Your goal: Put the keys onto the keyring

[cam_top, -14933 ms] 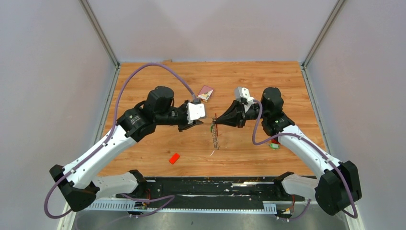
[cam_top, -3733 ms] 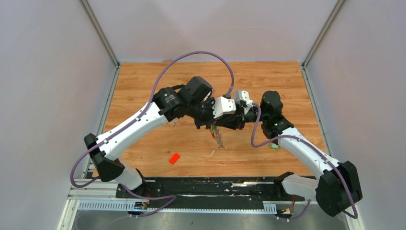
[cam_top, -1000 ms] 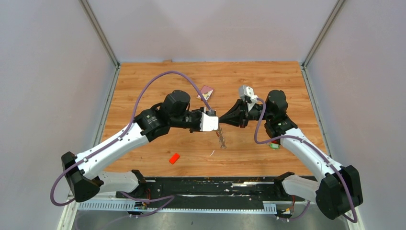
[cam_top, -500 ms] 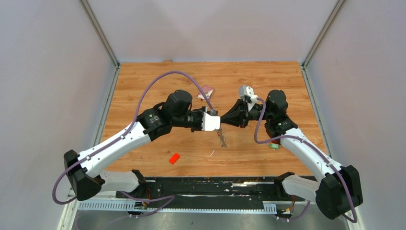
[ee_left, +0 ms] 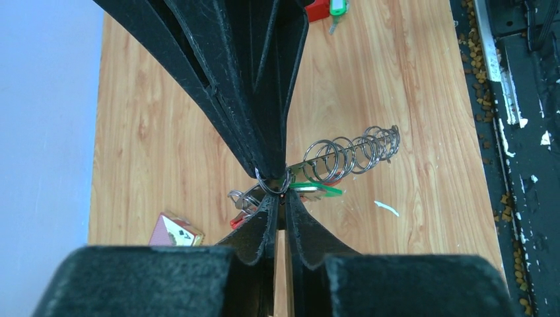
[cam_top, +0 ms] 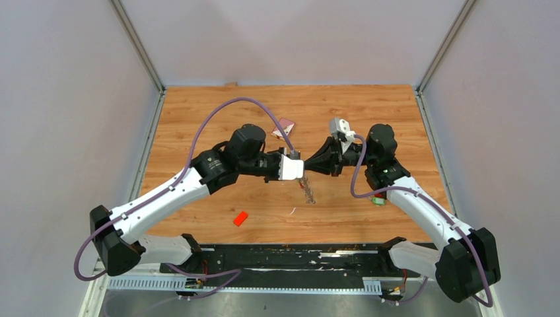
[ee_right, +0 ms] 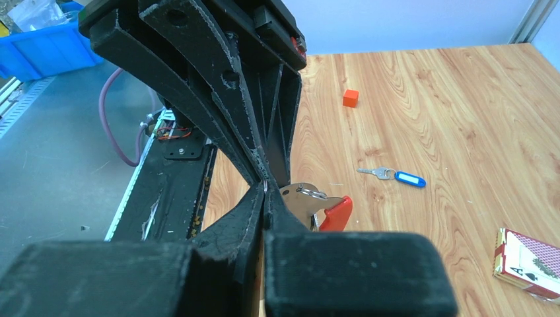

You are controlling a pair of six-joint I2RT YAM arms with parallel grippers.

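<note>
Keyring [cam_top: 308, 191] hangs in mid-air over the middle of the bench [cam_top: 218, 112], right where the two claws meet tip to tip. R claw [ee_right: 265, 190] is clenched on the thin split ring at the top of the bunch, fingers flat together. L claw [ee_left: 278, 199] sits at the same ring from the opposite side, tips touching it. Its fingers are fully shut. Whether it really nips the wire I can't tell from this angle.

Around the pinch:
- A wire coil [ee_left: 350, 155] sticks out sideways from the ring.
- A green tag [ee_left: 318, 191] shows just under the coil.
- A red strap [ee_right: 335, 212] curls down, w/ a silver key [ee_right: 300, 198] against it.
- The whole bunch is off the wood, not touching it.

Loose keys:
- Blue-tagged key [ee_right: 396, 176] lies flat on the bench, well apart from the claws.
- Green-tagged key [ee_left: 337, 8] lies just beside a red block [ee_left: 318, 9], close by the R arm.

Writing: card box [ee_right: 528, 257] lies on the bench beyond the claws. Its face shows a corner "A" & a spade pip; the rest is too small to read. The white insert on the blue tag is too small to read as well.

Small orange block [cam_top: 240, 218] sits toward the near edge, L of centre, well apart from everything else.
</note>
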